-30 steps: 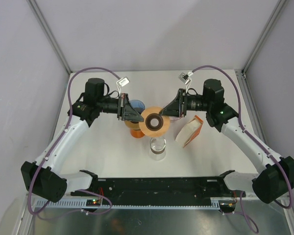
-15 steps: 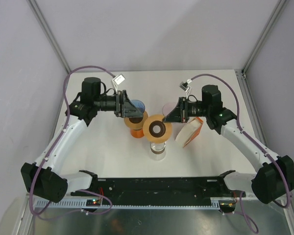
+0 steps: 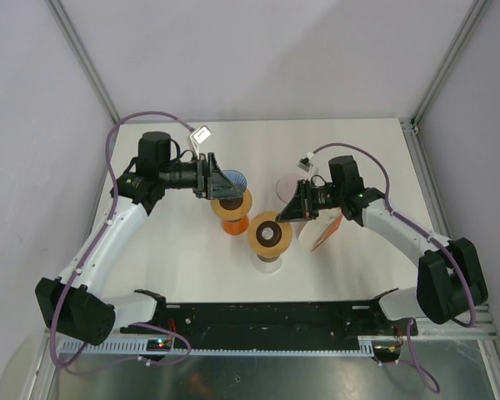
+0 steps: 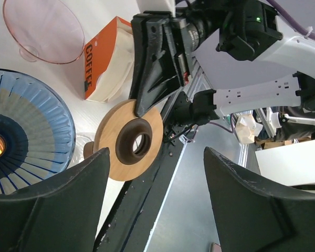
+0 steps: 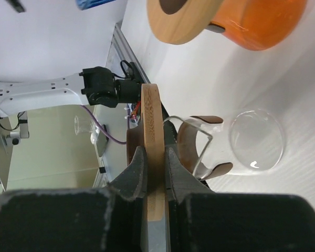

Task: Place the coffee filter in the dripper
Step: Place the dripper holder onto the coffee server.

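Observation:
My right gripper (image 3: 287, 214) is shut on the rim of a wooden ring with a dark collar (image 3: 269, 236) and holds it on edge (image 5: 153, 131) above a glass carafe (image 3: 269, 260). In the right wrist view the pads (image 5: 138, 167) clamp the ring from both sides. My left gripper (image 3: 220, 188) hangs open and empty over a blue ribbed dripper (image 4: 26, 131). The coffee filter pack (image 3: 326, 228), white papers in an orange box, lies right of the carafe. An orange dripper with a wooden collar (image 3: 234, 214) stands left of the ring.
A pink glass dripper (image 4: 44, 29) sits behind the filter pack (image 4: 107, 63). The carafe's handle with brown straps (image 5: 199, 144) points toward the right gripper. A black rail (image 3: 267, 317) runs along the near table edge. Grey walls close in the back and sides.
The left gripper opened, let go of the wooden ring and drew back left. The right gripper carried the ring toward the near edge, over the glass carafe.

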You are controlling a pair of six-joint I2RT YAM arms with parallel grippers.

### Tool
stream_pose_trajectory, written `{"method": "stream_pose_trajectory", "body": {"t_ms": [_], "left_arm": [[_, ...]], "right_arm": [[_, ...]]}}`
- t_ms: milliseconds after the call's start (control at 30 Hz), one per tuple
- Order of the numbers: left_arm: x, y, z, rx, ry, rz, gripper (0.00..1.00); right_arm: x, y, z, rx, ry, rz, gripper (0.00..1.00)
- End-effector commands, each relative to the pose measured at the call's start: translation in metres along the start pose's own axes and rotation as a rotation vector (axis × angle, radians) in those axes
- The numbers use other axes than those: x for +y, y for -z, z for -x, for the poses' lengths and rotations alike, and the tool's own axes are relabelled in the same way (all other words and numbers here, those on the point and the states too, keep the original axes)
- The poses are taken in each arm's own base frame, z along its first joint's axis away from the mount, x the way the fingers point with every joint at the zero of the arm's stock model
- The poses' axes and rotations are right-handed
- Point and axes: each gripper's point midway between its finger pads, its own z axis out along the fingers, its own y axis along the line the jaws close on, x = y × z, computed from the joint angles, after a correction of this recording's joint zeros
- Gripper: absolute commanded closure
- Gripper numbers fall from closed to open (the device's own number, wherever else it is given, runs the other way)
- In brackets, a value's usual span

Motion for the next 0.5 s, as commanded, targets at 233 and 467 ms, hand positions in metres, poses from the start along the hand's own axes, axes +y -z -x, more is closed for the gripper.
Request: {"method": "stream_pose_trajectory", "body": {"t_ms": [233, 467], "left_arm": [[-0.021, 0.01, 0.01, -0.026, -0.073, -0.042, 0.25], [-0.025, 0.011, 0.01, -0.026, -0.08, -0.054, 0.25]], "right_arm": [[-0.035, -0.01, -0.012, 0.059, 0.005, -0.075, 0.95], [-0.049, -0.012, -0.014, 0.061, 0.024, -0.127, 0.85]]}}
